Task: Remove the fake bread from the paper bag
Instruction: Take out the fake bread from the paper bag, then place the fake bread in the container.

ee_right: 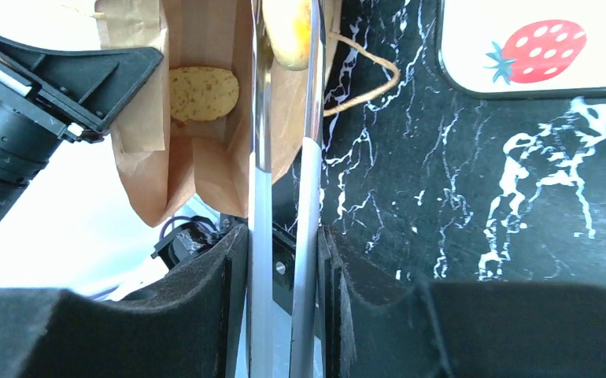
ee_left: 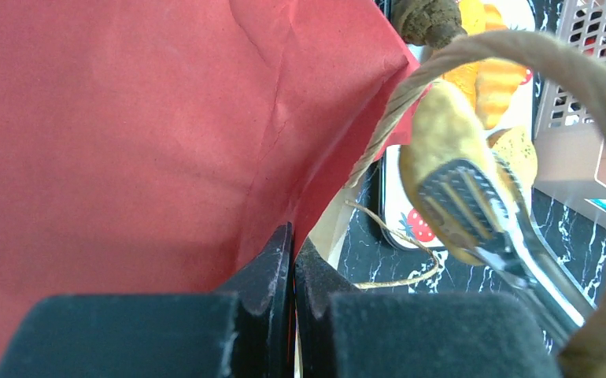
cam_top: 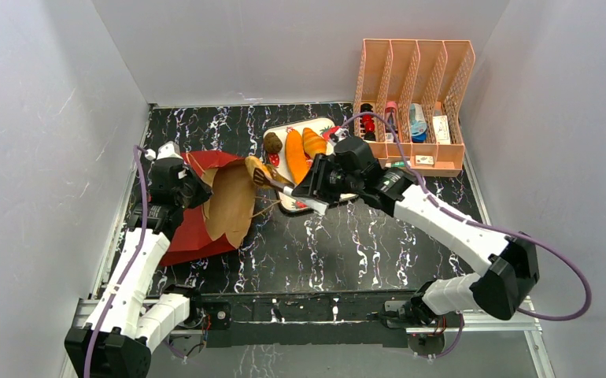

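The paper bag (cam_top: pixel 225 206) lies on its side at the left, brown mouth facing right, red half (ee_left: pixel 127 134) behind. My left gripper (cam_top: pixel 187 186) (ee_left: pixel 293 253) is shut on the bag's edge by the mouth. My right gripper (cam_top: pixel 309 187) (ee_right: pixel 284 236) is shut on the metal tongs (cam_top: pixel 280 186) (ee_right: pixel 282 157). The tongs' tips (ee_left: pixel 461 201) pinch a tan piece of fake bread (cam_top: pixel 253 166) (ee_left: pixel 441 130) (ee_right: pixel 288 31) just outside the mouth. Another speckled tan slice (ee_right: pixel 203 92) lies inside the bag.
A strawberry-print tray (cam_top: pixel 327 124) (ee_right: pixel 520 71) right of the bag carries a dark round roll (cam_top: pixel 272 142), a long orange baguette (cam_top: pixel 296 156) and a croissant (cam_top: pixel 313 142). An orange mesh file rack (cam_top: pixel 414 87) stands at the back right. A twine handle (ee_left: pixel 489 47) loops across the left wrist view.
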`<state>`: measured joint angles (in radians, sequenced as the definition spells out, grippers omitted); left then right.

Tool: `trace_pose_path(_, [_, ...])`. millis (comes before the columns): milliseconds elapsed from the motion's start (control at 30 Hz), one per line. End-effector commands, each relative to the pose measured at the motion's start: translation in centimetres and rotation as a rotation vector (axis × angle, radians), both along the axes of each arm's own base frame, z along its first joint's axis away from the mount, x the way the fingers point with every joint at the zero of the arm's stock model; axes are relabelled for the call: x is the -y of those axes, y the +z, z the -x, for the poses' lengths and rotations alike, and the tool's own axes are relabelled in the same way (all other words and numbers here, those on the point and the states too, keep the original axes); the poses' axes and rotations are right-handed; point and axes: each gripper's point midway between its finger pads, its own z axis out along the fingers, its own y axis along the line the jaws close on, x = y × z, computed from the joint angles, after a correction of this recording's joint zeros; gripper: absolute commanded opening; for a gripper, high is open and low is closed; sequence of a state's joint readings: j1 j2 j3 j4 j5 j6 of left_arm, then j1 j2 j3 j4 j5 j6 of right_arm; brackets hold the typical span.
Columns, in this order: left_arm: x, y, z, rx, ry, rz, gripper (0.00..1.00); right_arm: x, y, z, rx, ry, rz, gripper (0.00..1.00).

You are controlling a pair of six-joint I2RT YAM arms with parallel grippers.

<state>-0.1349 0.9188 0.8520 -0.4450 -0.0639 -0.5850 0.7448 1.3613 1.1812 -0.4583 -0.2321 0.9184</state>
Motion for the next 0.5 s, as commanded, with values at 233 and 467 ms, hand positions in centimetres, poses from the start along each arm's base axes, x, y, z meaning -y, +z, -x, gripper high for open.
trace_pose_path(233, [-0.6, 0.4, -0.3, -0.009, 0.033, -0.022, 0.00, 5.6, 5.8, -4.6, 0.276, -0.139, 0.067, 0.00])
trace_pose_path(467, [-0.5, 1.0, 0.2, -0.002, 0.017, -0.021, 0.00, 9.1, 5.2, -9.4, 0.351, -0.275, 0.155, 0.00])
